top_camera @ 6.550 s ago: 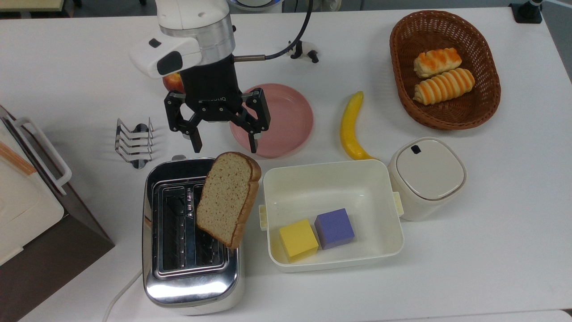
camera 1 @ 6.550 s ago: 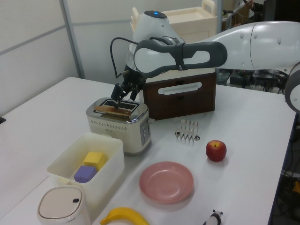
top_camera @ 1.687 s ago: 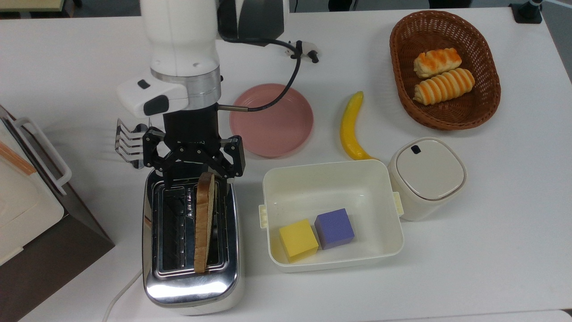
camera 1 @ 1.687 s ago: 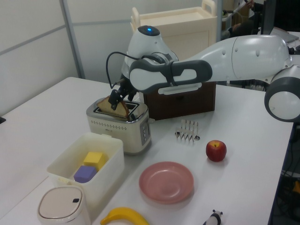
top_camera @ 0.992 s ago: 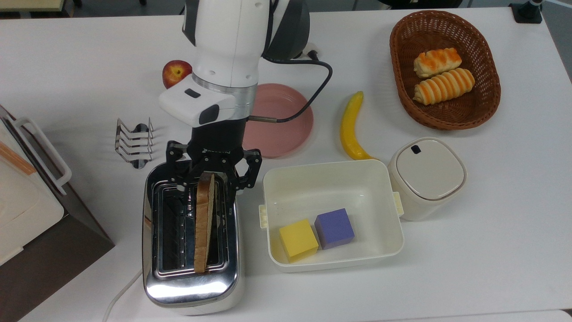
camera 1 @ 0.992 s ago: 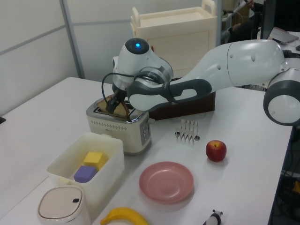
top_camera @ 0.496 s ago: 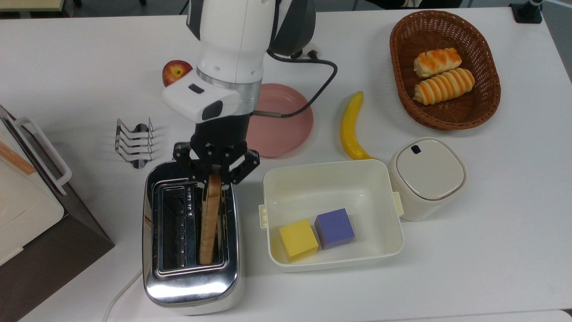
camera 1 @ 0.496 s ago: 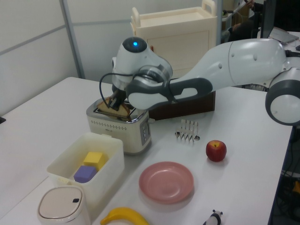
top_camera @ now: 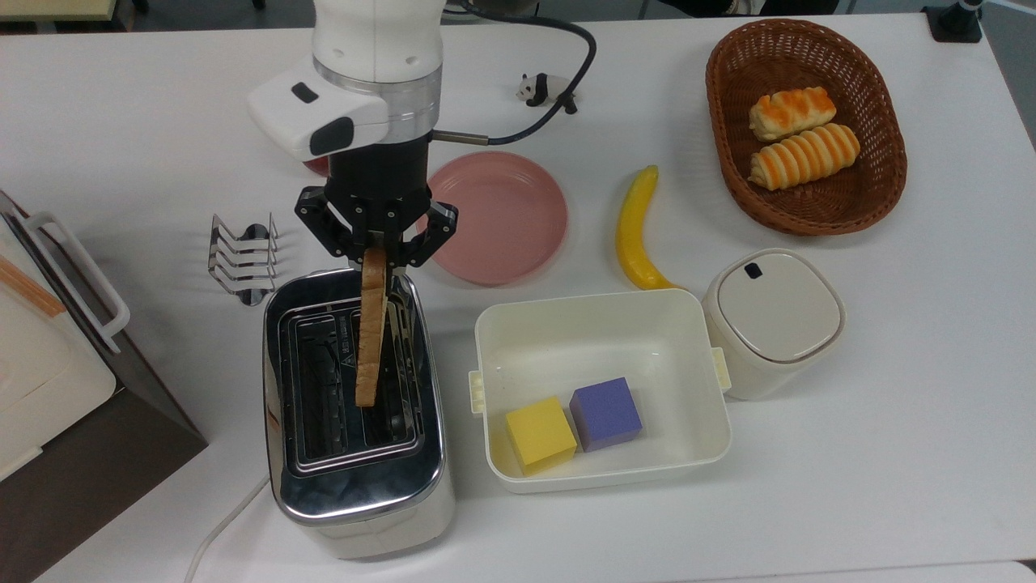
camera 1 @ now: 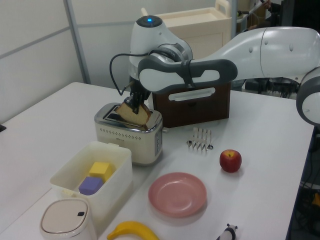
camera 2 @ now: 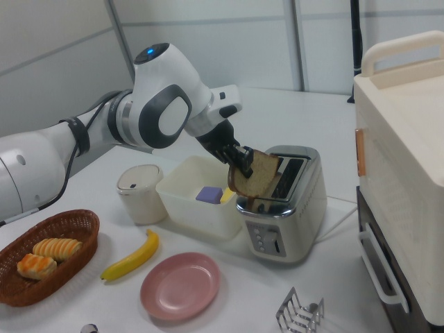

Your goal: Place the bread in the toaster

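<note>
gripper (top_camera: 376, 261) w/ bread (camera 2: 253, 174), probably above toaster (camera 2: 288, 201)

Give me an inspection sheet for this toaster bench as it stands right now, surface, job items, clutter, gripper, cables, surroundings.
Surface: white table, no spills seen.
Job's things: bread held on edge, lower part in the toaster slot nearer the top view's right, much of the slice above the top.
Clutter: pink plate, banana, wicker basket with two striped rolls, white tub holding a yellow cube and a purple cube, lidded white jar, toast rack, apple, panda figure.
Gripper: gripper shut on the bread's crust.
Cables: white toaster cord; black arm cable.
Surroundings: brown and cream cabinet.
</note>
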